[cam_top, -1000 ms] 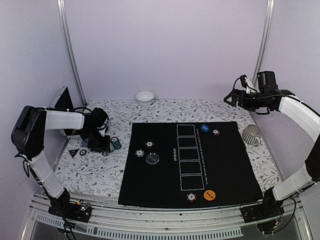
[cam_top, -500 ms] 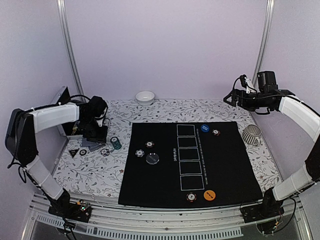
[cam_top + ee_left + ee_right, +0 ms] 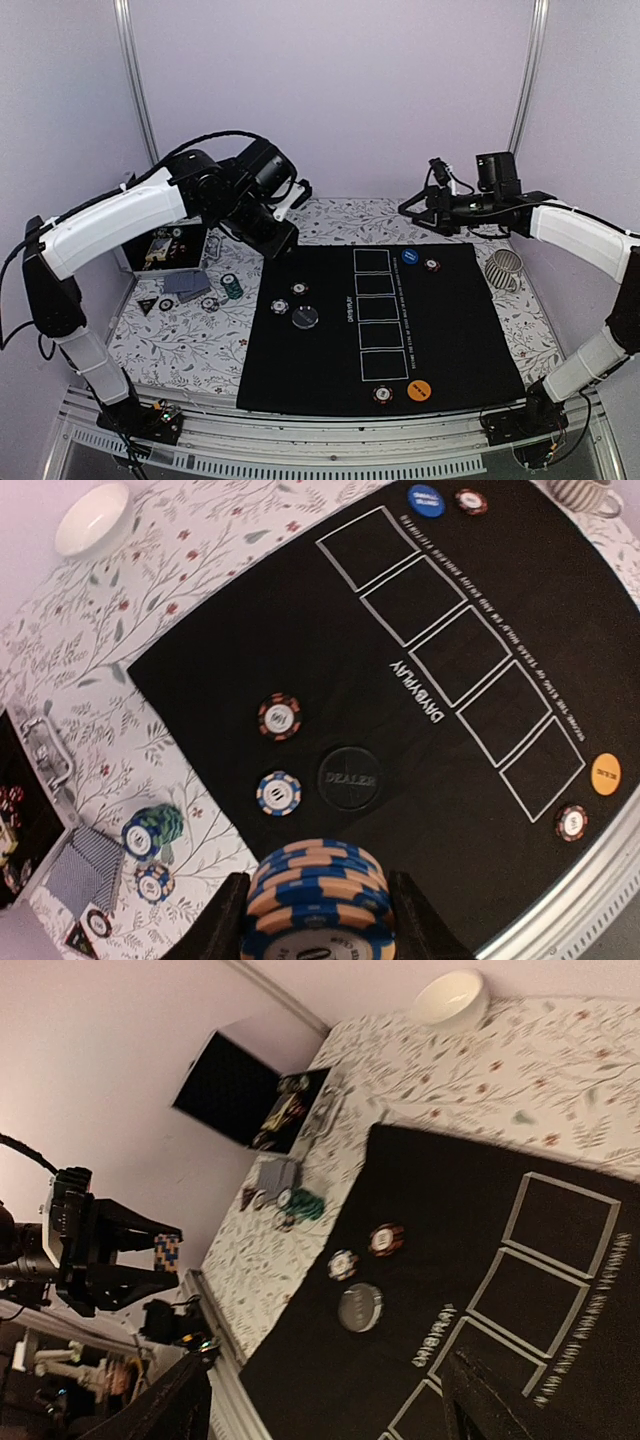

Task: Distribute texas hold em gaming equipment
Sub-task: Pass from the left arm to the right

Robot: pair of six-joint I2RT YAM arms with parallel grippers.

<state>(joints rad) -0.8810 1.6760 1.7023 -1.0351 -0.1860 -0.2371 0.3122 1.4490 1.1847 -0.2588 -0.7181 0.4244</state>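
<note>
My left gripper [image 3: 318,925] is shut on a stack of blue-and-orange striped poker chips [image 3: 318,880], held high in the air. In the top view the left gripper [image 3: 280,240] hangs over the black mat's far left corner. On the mat [image 3: 450,330] lie a dark dealer disc [image 3: 350,777], a blue-white chip [image 3: 279,793] and a red chip [image 3: 279,717]. A blue disc [image 3: 409,256] and a chip [image 3: 431,265] lie at the far side, an orange disc [image 3: 420,391] and a chip [image 3: 382,394] at the near edge. My right gripper [image 3: 415,215] hovers open and empty above the far right.
A green chip stack [image 3: 232,287], loose chips [image 3: 209,304] and grey-blue cards [image 3: 187,283] lie on the floral cloth left of the mat. An open black case [image 3: 160,245] stands at the far left. A white bowl [image 3: 92,518] sits at the back, a ribbed metal cup [image 3: 503,268] at the right.
My left arm has risen from the chips by the case and swung right, carrying the blue-orange stack over the mat's far left corner. My right arm has reached leftwards.
</note>
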